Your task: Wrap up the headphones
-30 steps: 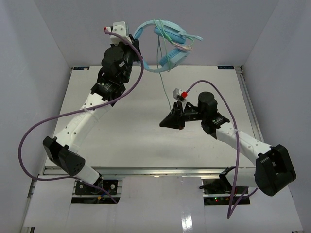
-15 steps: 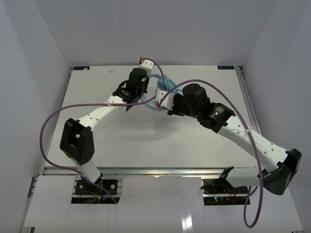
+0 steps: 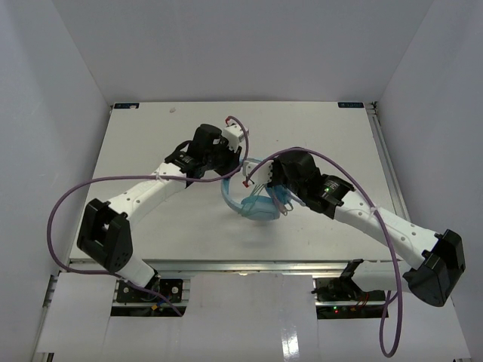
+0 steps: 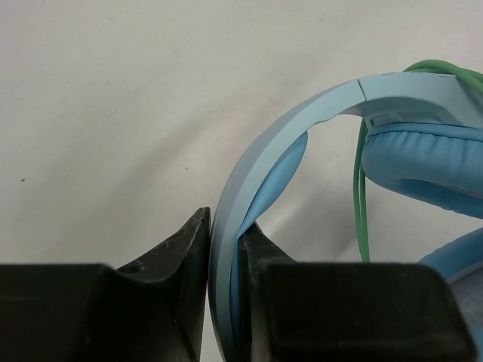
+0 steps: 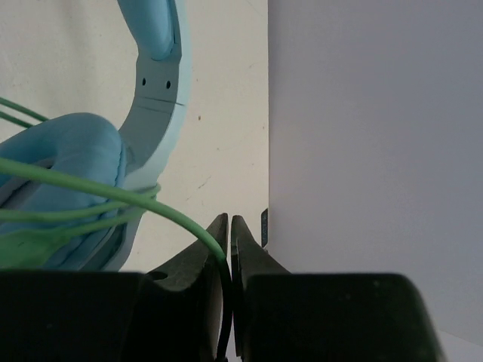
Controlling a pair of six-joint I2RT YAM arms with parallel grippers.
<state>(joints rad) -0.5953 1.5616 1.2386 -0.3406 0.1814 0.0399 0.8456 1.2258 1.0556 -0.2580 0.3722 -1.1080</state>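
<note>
The light blue headphones (image 3: 253, 202) are held up over the middle of the table between my two grippers. My left gripper (image 4: 225, 249) is shut on the wide headband (image 4: 302, 124), which runs up from between its fingers to an ear cup (image 4: 423, 162). My right gripper (image 5: 229, 241) is shut on the thin green cable (image 5: 113, 194), which loops several times around the headband near an ear cup (image 5: 68, 162). In the top view the left gripper (image 3: 235, 167) is at the far side of the headphones and the right gripper (image 3: 273, 183) is at their right.
The table's white top (image 3: 189, 226) is ringed by white walls. The back wall (image 5: 377, 151) fills the right half of the right wrist view. Thick purple arm cables (image 3: 68, 204) arc over both arms.
</note>
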